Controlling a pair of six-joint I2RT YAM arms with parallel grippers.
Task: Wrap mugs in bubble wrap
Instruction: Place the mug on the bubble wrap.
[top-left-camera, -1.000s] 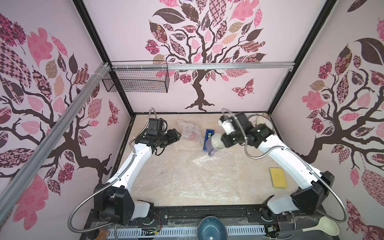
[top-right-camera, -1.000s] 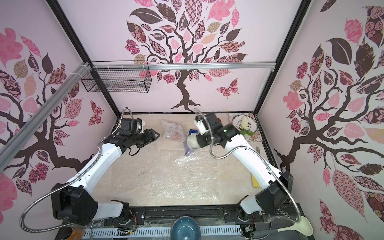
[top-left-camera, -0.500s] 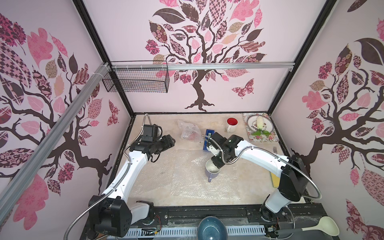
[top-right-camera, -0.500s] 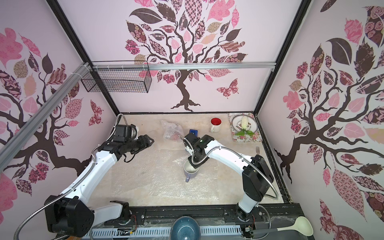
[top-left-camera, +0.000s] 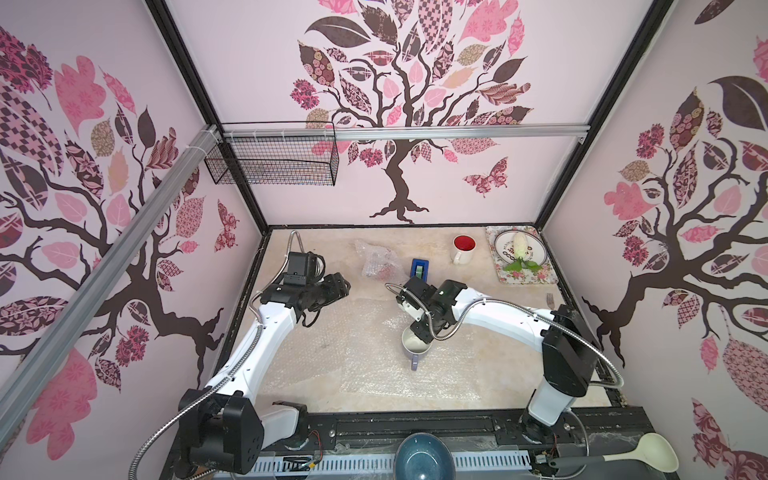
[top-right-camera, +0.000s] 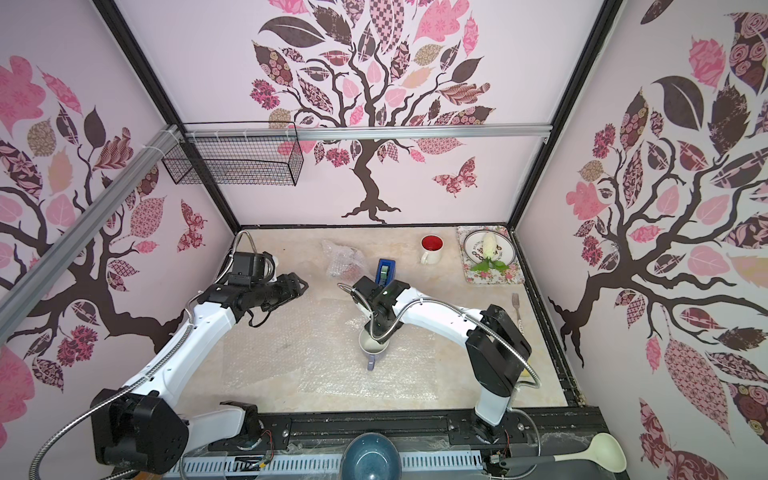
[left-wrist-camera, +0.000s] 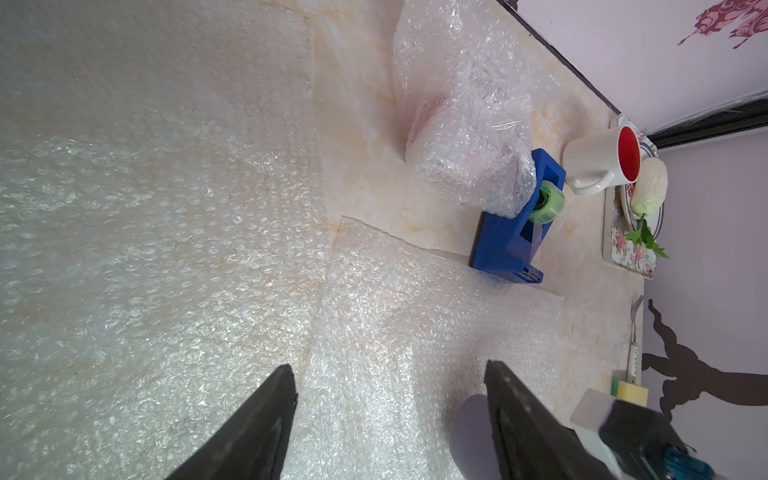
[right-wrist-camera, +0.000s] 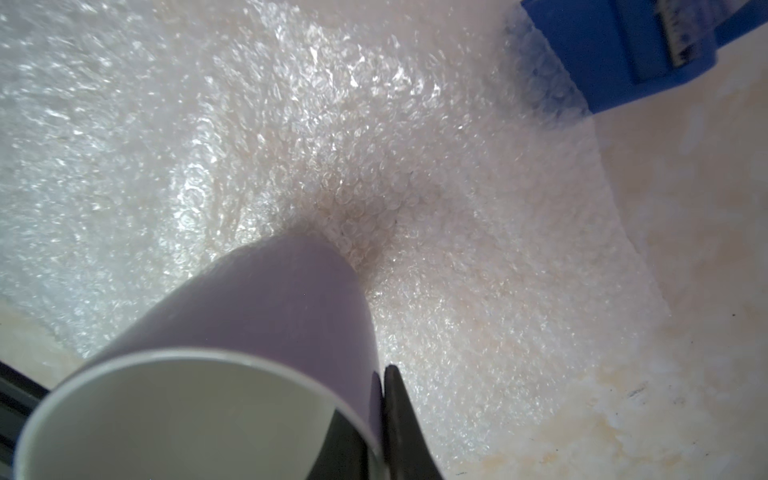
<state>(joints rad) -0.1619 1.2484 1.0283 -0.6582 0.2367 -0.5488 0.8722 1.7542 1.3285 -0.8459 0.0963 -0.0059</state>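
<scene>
**Upright and gripped at the rim**

The lavender mug (top-left-camera: 417, 345) is pinched at its rim by the right end effector (top-left-camera: 423, 331), upright over the middle of the bubble wrap (top-left-camera: 357, 332), handle pointing near. The left end effector (top-left-camera: 341, 286) is spread wide and empty, far-left of the mug; the right arm is nearer. Whether the base is touching the wrap cannot be made out.

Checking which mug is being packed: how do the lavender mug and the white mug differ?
The lavender mug has a white inside; the white mug a red one. The lavender mug stands on the bubble wrap; the white mug on bare table at the back. The right gripper pinches the lavender mug's rim; the white mug is untouched. Both stand upright, unwrapped.
</scene>
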